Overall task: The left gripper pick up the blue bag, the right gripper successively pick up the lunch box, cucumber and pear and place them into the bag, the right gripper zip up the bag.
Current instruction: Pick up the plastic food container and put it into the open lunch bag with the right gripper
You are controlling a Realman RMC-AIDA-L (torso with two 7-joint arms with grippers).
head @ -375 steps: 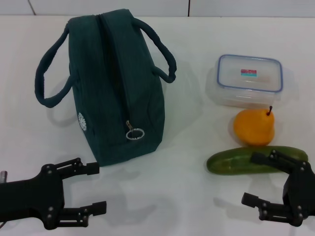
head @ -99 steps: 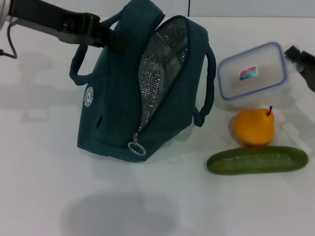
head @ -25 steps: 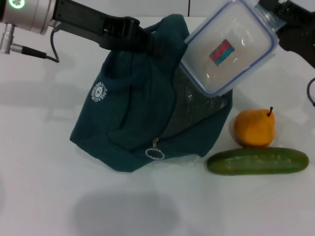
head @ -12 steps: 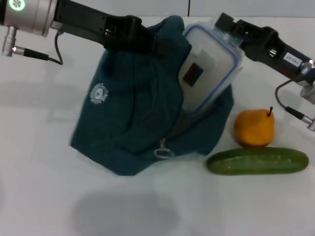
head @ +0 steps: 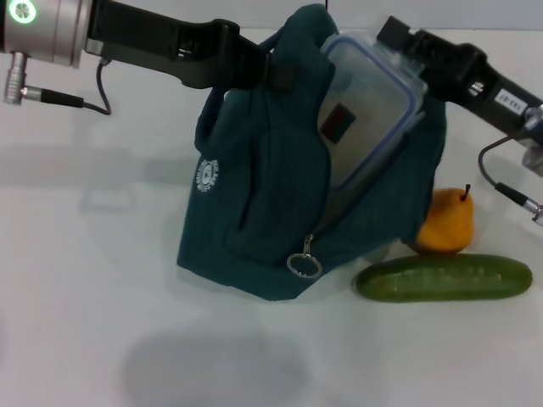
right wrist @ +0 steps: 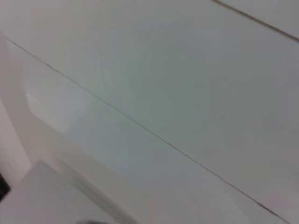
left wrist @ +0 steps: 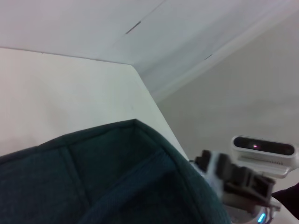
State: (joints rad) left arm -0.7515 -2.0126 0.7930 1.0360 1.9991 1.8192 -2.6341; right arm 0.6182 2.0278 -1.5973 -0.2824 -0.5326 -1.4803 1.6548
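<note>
Since half a second earlier the clear blue-rimmed plastic lunch box [head: 366, 106] has sunk deeper into the dark teal fabric blue bag [head: 280, 212], which the left gripper [head: 254, 69] holds clamped at its top near the worktop's far edge, while the right gripper [head: 399, 38] keeps its grip on the box's upper end; the orange-yellow pear [head: 447, 225], the bumpy green cucumber [head: 441, 277] and zipping remain.

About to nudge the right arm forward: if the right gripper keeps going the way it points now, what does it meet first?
The lunch box it already holds, then the blue bag: the right gripper points left and about level, towards the bag. How far the box has to go inside can't be judged.
</note>
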